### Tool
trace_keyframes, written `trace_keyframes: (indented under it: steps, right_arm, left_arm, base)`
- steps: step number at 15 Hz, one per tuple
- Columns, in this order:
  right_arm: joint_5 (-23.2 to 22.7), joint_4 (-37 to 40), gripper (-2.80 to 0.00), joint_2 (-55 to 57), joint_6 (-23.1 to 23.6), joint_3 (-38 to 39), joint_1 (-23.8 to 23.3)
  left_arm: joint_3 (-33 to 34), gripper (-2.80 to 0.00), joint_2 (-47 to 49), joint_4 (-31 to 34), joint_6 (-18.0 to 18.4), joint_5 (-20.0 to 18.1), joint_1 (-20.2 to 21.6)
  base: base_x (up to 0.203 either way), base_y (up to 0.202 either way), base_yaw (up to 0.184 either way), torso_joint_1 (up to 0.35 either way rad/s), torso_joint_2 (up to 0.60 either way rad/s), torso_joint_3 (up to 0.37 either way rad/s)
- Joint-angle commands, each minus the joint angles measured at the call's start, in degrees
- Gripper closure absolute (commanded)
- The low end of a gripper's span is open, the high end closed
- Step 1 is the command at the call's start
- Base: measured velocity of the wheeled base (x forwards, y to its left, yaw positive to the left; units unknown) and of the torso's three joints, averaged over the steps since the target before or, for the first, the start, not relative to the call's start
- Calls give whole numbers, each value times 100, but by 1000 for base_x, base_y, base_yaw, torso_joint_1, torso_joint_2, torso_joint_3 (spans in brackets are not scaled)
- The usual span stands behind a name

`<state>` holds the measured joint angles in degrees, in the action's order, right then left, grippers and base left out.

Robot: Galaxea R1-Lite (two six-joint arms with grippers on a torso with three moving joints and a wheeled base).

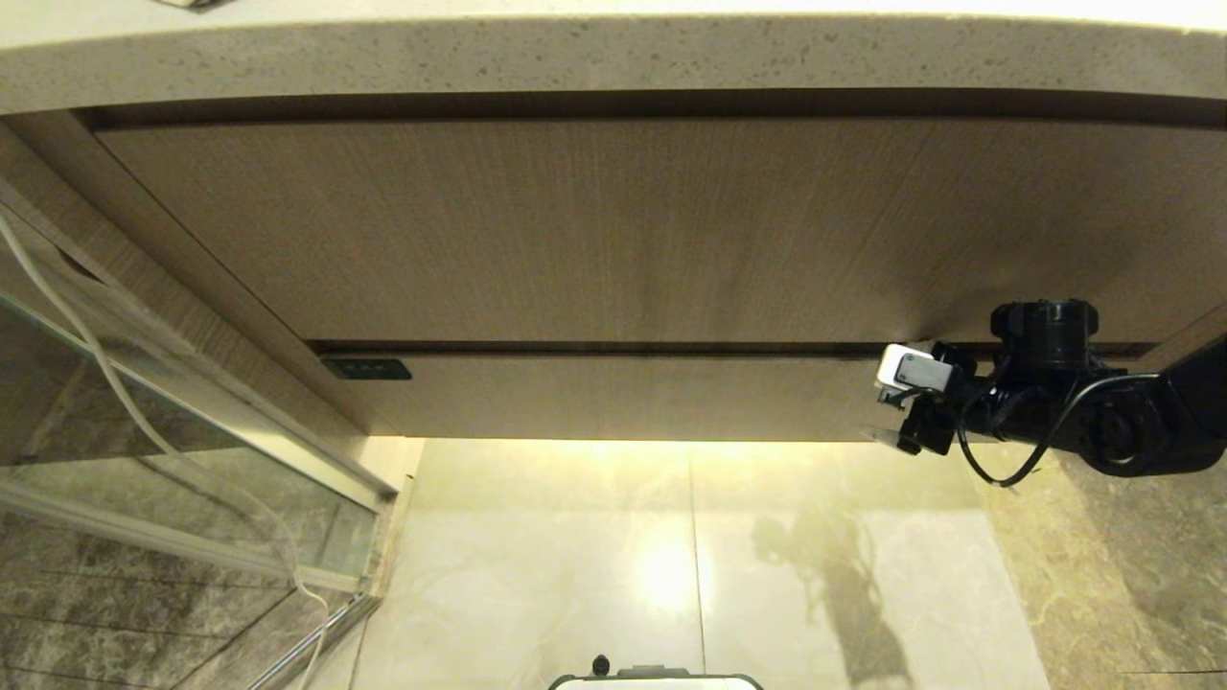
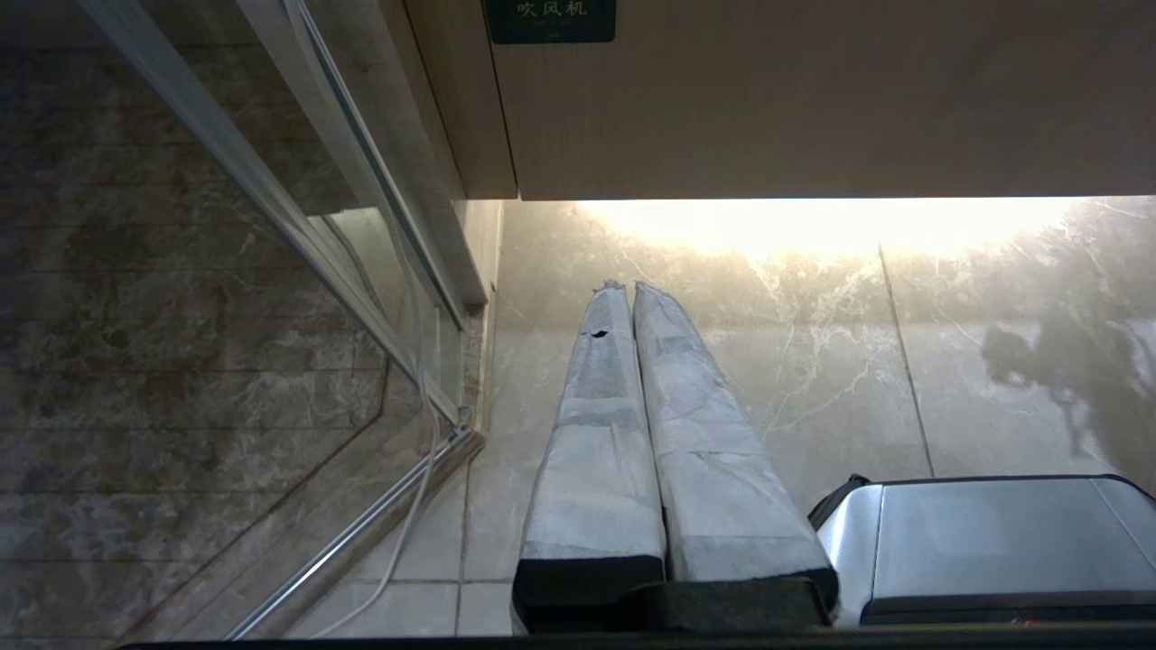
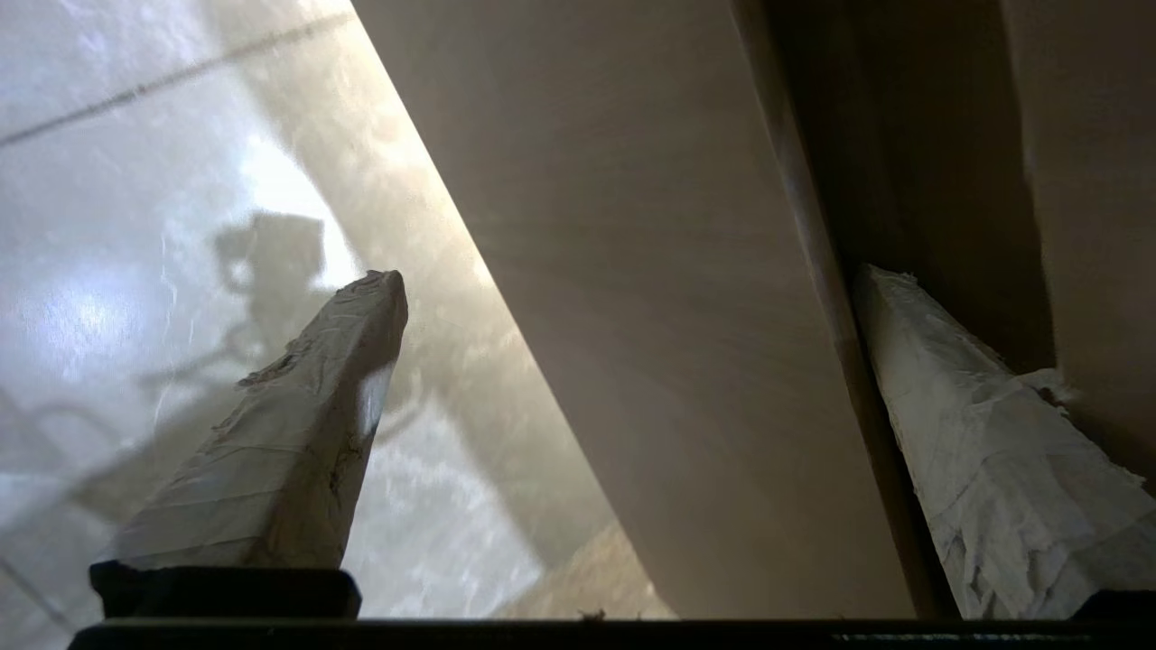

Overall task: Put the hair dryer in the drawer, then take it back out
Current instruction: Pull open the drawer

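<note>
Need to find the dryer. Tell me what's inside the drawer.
Its contents cannot be seen: the drawer is shut, only its narrow front showing. The open right gripper straddles that front, one finger in the gap above.

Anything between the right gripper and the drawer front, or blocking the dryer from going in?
Nothing visible separates the right gripper from the drawer: its open fingers straddle the front near the right end. The drawer itself is shut, so its closed front blocks the way in. The hair dryer appears in no view.

R hand (image 3: 623, 343) open; L hand (image 2: 623, 289) closed
</note>
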<state>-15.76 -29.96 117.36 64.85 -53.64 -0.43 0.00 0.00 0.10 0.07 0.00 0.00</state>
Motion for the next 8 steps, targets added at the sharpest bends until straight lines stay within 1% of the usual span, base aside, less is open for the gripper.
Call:
trace_keyframes:
  steps: [1,7,8]
  right_arm:
    - [163,280,-280,5,-52,5,-1]
    - [215,505,-280,-47,-120,9,-1]
    - [223,734,-280,-65,-114,-16,-1]
  left_arm:
    - [0,0,0,-1,2,0,0]
    - [0,0,0,-1,-4,0,0]
    - [0,0,0,-1,2,0,0]
  base:
    - [0,0,0,0,0,0]
    - [0,0,0,0,0,0]
    - [0,0,0,0,0,0]
